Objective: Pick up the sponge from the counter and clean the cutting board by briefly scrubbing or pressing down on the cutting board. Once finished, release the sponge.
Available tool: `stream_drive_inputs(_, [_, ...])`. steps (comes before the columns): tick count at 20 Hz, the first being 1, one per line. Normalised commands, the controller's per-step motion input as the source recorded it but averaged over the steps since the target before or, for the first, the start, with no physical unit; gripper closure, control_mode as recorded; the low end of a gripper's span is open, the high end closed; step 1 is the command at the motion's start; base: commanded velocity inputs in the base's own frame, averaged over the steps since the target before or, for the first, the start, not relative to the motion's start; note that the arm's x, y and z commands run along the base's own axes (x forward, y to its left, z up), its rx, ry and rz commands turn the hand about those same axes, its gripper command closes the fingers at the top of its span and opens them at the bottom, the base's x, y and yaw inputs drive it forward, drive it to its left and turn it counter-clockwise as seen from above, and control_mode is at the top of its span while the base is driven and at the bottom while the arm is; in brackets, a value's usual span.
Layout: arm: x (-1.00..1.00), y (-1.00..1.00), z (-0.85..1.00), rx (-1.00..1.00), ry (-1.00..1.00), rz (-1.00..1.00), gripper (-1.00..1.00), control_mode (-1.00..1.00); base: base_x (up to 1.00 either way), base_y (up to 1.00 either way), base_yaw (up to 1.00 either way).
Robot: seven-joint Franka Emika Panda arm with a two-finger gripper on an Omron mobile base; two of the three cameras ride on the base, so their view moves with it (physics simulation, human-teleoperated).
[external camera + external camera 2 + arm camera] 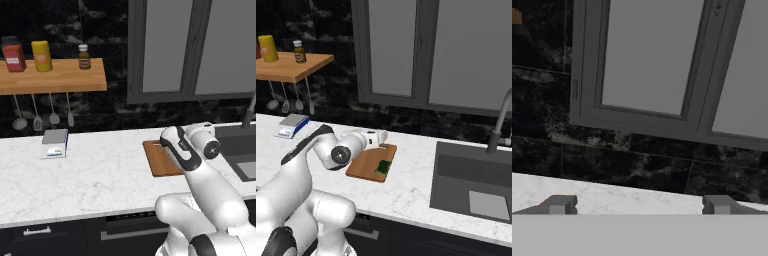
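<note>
The reddish-brown cutting board (366, 166) lies on the white marble counter (411, 192), left of the sink. The sponge (384, 166) rests on the board's right end, dark green side showing. My gripper (384, 136) hovers level just behind the board's far edge and points at the back wall, apart from the sponge. In the hand view the gripper (639, 205) is open, its fingertips (559, 204) spread wide with nothing between them. From the left base camera the arm covers the right part of the cutting board (157, 160), and the sponge is hidden there.
A dark sink (471, 185) with a faucet (500, 122) lies right of the board. A small white-and-blue box (55, 143) stands on the counter to the left. Above it hangs a wooden shelf (60, 77) with jars, utensils dangling below. A window (652, 55) fills part of the back wall.
</note>
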Motion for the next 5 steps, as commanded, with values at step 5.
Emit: stream_drive_inputs(5, [-0.79, 0.00, 1.00, 0.00, -0.03, 0.10, -1.00, -1.00, 0.00, 0.00, 0.00])
